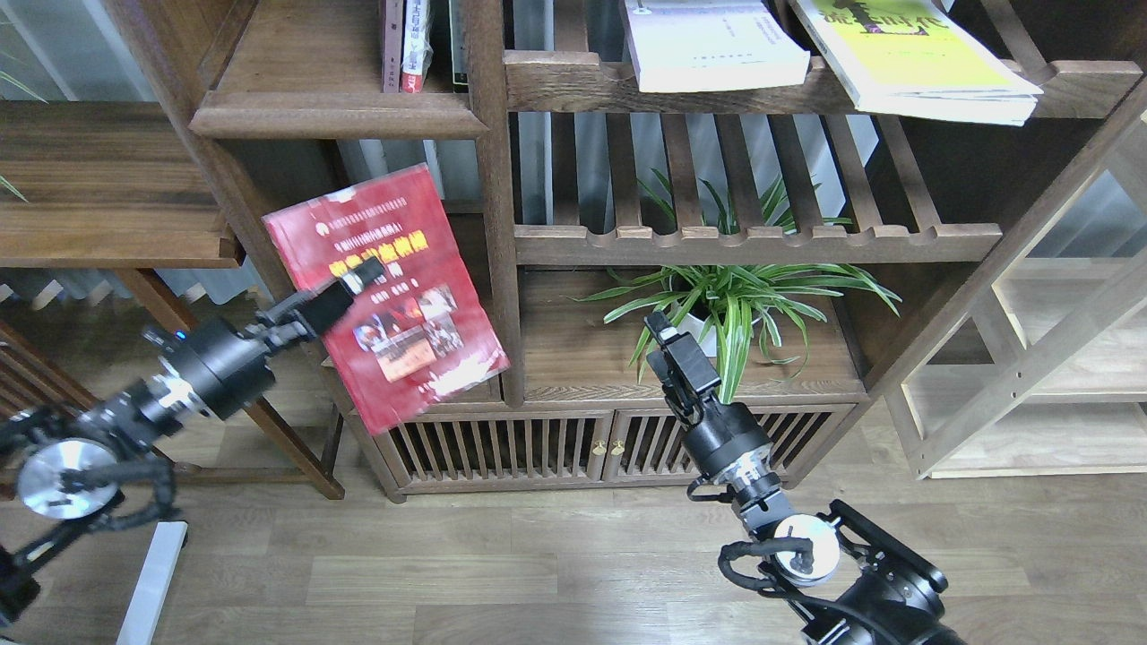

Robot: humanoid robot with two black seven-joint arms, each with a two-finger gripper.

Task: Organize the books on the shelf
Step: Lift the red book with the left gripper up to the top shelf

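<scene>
A dark red book (394, 296) with a cover photo hangs tilted in the air, in front of the bookcase's left lower compartment. My left gripper (358, 279) is shut on its left edge. My right gripper (661, 330) stands apart to the right, in front of the potted plant, holding nothing; its fingers point up and to the left. The shelf (336, 112), a solid dark-brown board with a moulded front edge, is above the red book at upper left. A white book (712, 45) and a yellow-green book (914, 58) lie flat on the slatted rack at top right.
A few upright books (408, 45) stand at the shelf's right end against the post (497, 224). A potted spider plant (726, 313) sits under the lower slatted rack (753, 242). A cabinet with slatted doors (547, 443) is below. A pale wood unit (1048, 358) stands at right.
</scene>
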